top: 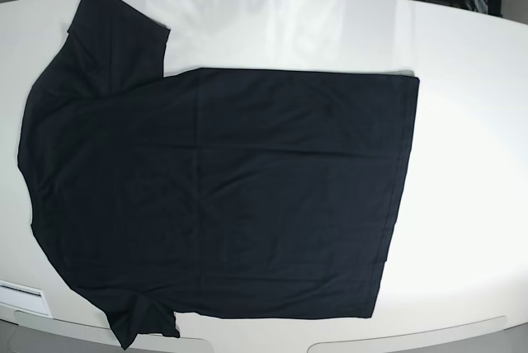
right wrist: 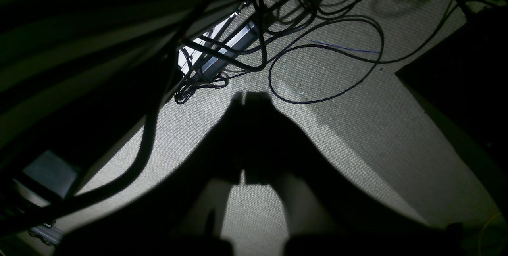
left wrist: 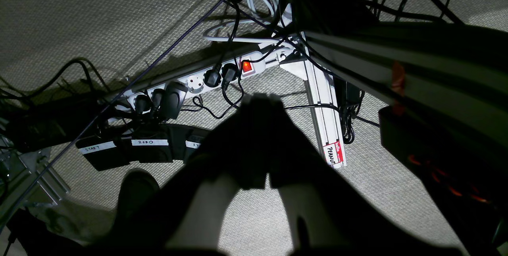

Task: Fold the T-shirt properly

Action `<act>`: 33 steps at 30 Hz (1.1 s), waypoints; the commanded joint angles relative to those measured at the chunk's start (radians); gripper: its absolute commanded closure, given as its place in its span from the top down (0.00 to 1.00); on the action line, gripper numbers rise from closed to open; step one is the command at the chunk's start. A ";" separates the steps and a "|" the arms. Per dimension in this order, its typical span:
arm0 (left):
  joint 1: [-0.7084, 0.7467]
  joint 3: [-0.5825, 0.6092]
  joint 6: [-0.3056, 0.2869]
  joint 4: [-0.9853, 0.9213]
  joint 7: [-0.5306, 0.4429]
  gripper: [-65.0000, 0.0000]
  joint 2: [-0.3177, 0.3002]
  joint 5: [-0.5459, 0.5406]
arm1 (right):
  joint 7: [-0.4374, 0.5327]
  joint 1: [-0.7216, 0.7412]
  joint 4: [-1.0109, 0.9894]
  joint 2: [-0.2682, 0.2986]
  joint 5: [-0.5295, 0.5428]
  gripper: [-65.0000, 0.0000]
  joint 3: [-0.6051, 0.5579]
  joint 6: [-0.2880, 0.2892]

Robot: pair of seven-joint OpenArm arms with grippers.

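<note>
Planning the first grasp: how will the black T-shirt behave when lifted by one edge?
The T-shirt lies flat with soft creases on the table, so it is probably floppy and will drape. It looks thin, likely light. On that smooth surface it may slide if pushed.

The T-shirt (top: pixel 223 192) is plain black with short sleeves and no print, and it's spread out flat and unfolded on the white counter (top: pixel 470 138). It's laid sideways: the hem edge runs down the counter's right-hand part, the shoulders are over at the counter's left end. One sleeve is angled up toward the counter's far left corner, the other pokes out at the near left edge. Only a few faint creases can be seen in the cloth.
</note>
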 commanded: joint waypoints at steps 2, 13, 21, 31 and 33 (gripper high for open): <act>0.004 0.000 -0.002 0.006 -0.017 0.00 -0.003 -0.005 | 0.011 -0.002 0.009 0.003 -0.001 0.00 -0.002 -0.002; 0.004 0.000 -0.021 0.006 -0.008 0.00 -0.003 -0.005 | -0.007 -0.002 0.009 0.003 0.000 0.00 -0.002 -0.013; 0.014 0.000 -0.062 0.009 0.098 0.00 -0.020 -0.005 | -0.092 -0.040 0.010 0.017 0.003 0.00 -0.002 -0.007; 0.244 0.001 -0.148 0.266 0.163 0.00 -0.178 -0.077 | -0.122 -0.341 0.329 0.148 0.076 0.00 -0.002 -0.016; 0.309 0.001 -0.158 0.360 0.200 0.00 -0.218 -0.140 | -0.195 -0.411 0.471 0.186 0.158 0.00 -0.001 -0.019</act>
